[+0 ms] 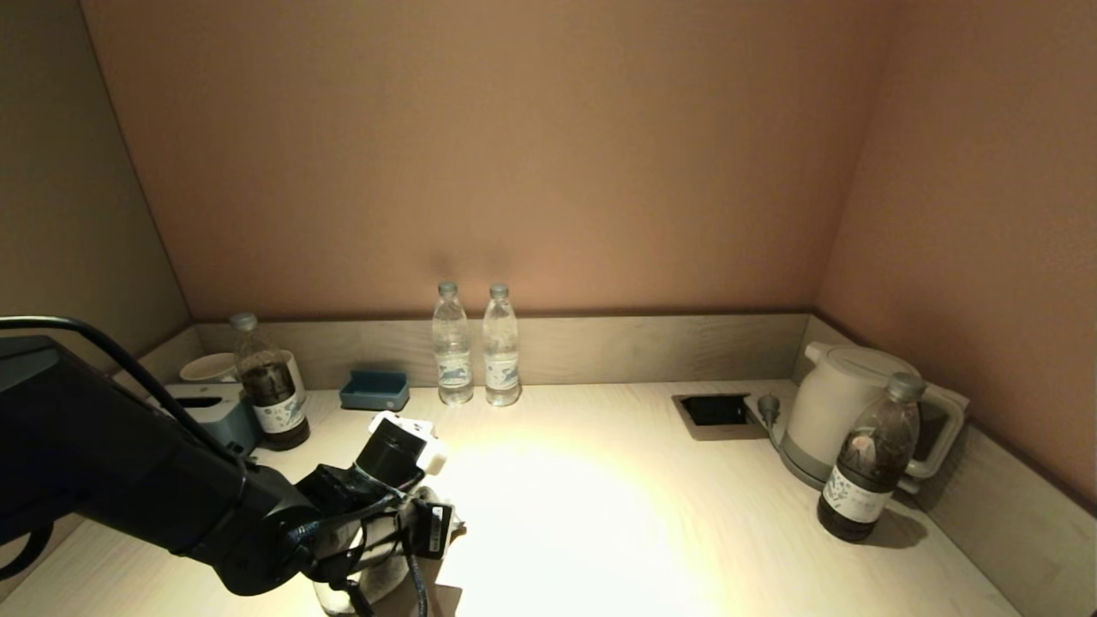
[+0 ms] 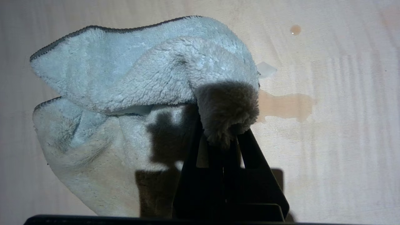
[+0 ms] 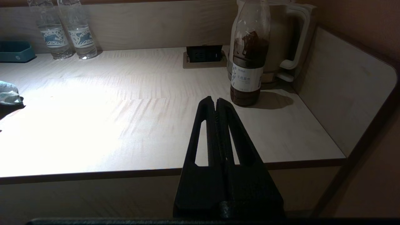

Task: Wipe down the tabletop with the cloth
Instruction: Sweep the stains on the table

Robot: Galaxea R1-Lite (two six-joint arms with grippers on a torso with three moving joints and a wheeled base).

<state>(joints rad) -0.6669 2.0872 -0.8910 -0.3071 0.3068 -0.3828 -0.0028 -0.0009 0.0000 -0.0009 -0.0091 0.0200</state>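
My left gripper [image 2: 222, 137] is shut on a fold of a fluffy pale blue cloth [image 2: 140, 81]. The rest of the cloth lies bunched on the light wood tabletop [image 2: 343, 125]. A brownish wet stain [image 2: 286, 105] and a small drop [image 2: 295, 29] lie on the tabletop right beside the cloth. In the head view the left arm reaches over the table's front left, and the cloth [image 1: 377, 561] is mostly hidden under the wrist. My right gripper [image 3: 216, 101] is shut and empty, held off the table's front edge, out of the head view.
Two clear water bottles [image 1: 476, 347] stand at the back wall beside a blue tray [image 1: 374, 390]. A dark tea bottle [image 1: 268, 386] stands at back left by a grey holder. A white kettle [image 1: 844, 411], another tea bottle [image 1: 870, 463] and a socket recess [image 1: 716, 410] are at the right.
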